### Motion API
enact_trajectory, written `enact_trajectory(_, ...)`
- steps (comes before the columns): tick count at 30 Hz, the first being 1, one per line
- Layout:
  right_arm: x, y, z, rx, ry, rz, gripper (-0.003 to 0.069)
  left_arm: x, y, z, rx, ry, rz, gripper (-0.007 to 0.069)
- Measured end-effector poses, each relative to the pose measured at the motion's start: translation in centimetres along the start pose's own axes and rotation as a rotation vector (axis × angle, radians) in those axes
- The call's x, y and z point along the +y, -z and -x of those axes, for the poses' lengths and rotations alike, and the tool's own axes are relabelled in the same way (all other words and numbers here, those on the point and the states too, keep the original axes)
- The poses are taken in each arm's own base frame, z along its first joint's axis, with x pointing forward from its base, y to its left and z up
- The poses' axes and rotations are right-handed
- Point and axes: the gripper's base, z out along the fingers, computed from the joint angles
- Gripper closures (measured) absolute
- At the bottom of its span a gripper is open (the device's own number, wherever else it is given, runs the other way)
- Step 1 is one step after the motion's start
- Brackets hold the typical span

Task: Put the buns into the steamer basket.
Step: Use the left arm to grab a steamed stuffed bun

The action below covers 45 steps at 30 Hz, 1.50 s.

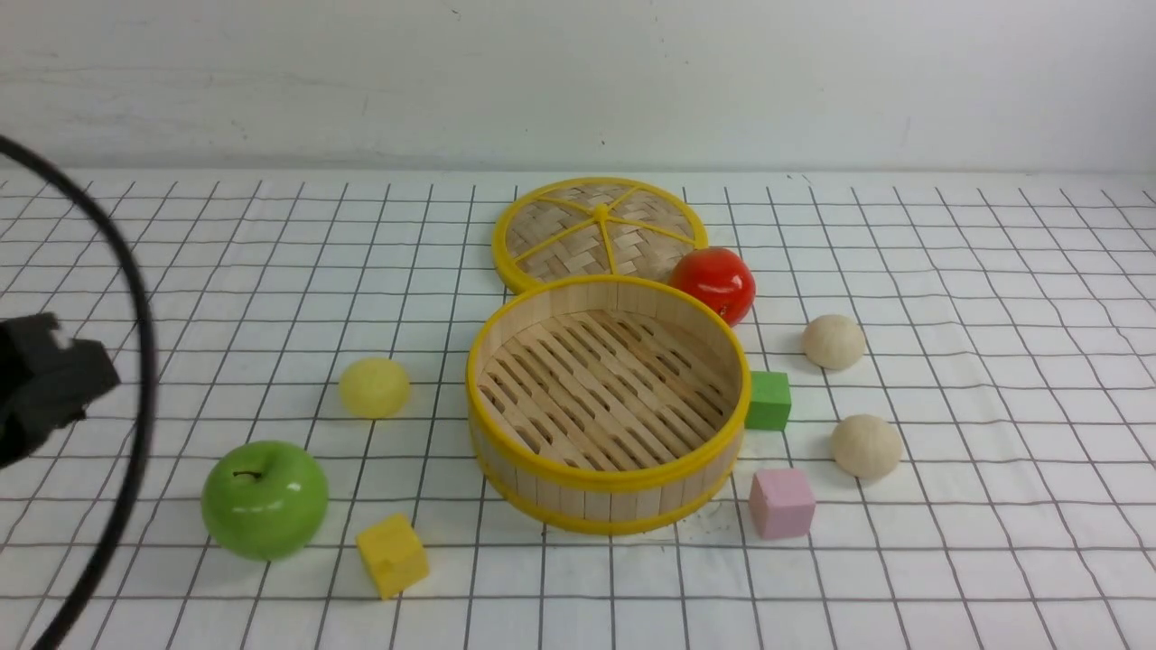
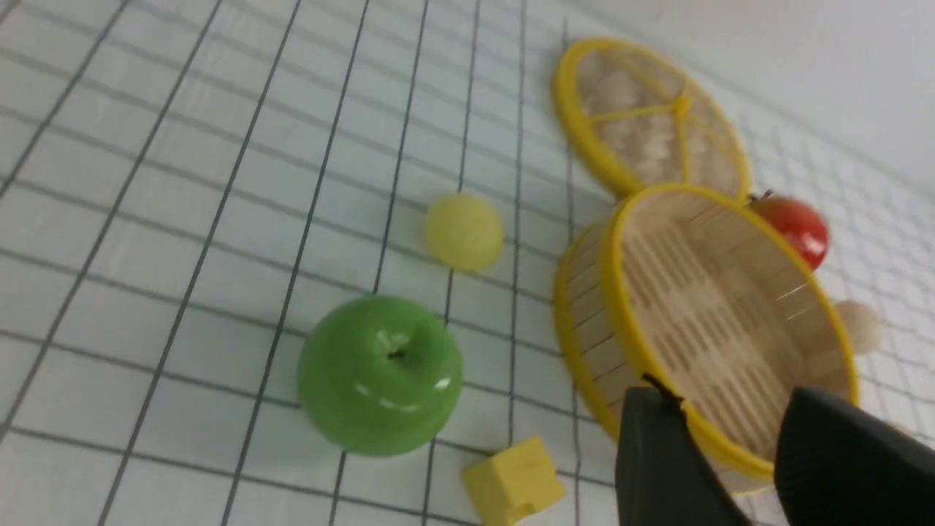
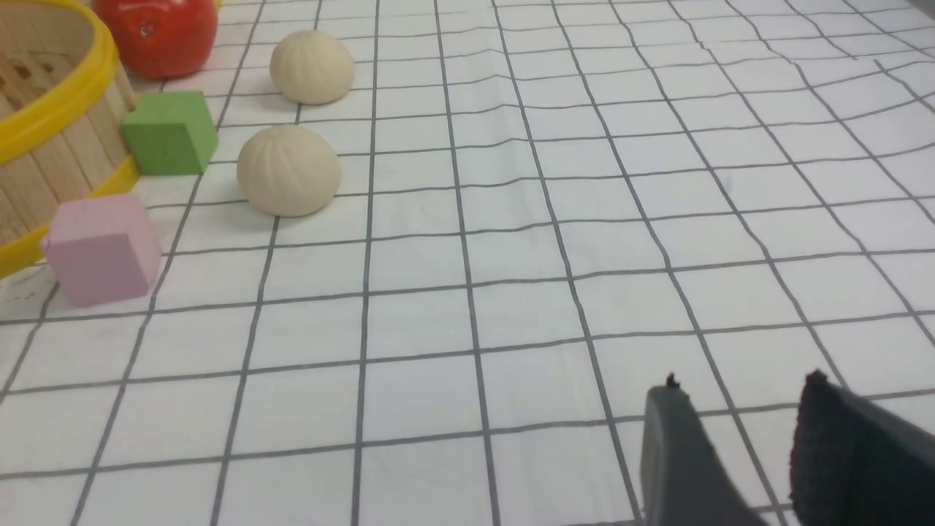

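Note:
The steamer basket [image 1: 607, 498] stands empty in the middle of the table; it also shows in the left wrist view [image 2: 584, 292] and the right wrist view [image 3: 44, 124]. A pale yellow bun [image 1: 374, 387] [image 2: 464, 231] lies to its left. Two cream-beige buns lie to its right, one farther [image 1: 834, 341] [image 3: 312, 66] and one nearer [image 1: 866, 445] [image 3: 288, 170]. My left gripper [image 2: 730, 402] is open and empty, held above the table left of the basket; part of that arm [image 1: 45, 384] shows at the left edge. My right gripper [image 3: 741, 387] is open and empty, over bare cloth, well away from the buns.
A woven lid [image 1: 600, 230] lies behind the basket, a red tomato [image 1: 713, 284] beside it. A green apple [image 1: 264, 498] and yellow cube [image 1: 391, 555] sit front left. A green cube [image 1: 768, 400] and pink cube [image 1: 781, 503] sit against the basket's right side. A black cable [image 1: 135, 361] hangs left.

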Motion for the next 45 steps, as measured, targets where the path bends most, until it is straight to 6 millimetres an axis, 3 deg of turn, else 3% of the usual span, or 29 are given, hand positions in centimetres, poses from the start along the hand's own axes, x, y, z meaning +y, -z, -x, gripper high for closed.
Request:
enact_trajectory(6,0.0,0.0,0.0,0.000,0.000,0.000,0.0419,-0.2,-6.6,1.5,0.149,0.053,0.064,0.0386)
enact_trajectory(13,0.0,0.0,0.0,0.000,0.000,0.000,0.0419,-3.6,-13.9,3.4,0.377,-0.159,0.057,0.0386)
enact_trajectory(18,0.0,0.0,0.0,0.000,0.000,0.000,0.0419,-5.2,-19.7,4.3,0.492,-0.280,0.149,0.0386)
enact_trajectory(26,0.0,0.0,0.0,0.000,0.000,0.000,0.0419,-4.6,-26.9,3.7,0.532,-0.250,0.302,0.0386)
enact_trajectory(35,0.0,0.0,0.0,0.000,0.000,0.000,0.0419,-2.7,-31.5,1.3,0.547,-0.284,0.332,0.0386)
enact_trajectory(45,0.0,0.0,0.0,0.000,0.000,0.000,0.0419,-2.0,-32.9,0.4,0.550,-0.311,0.345,0.0389)
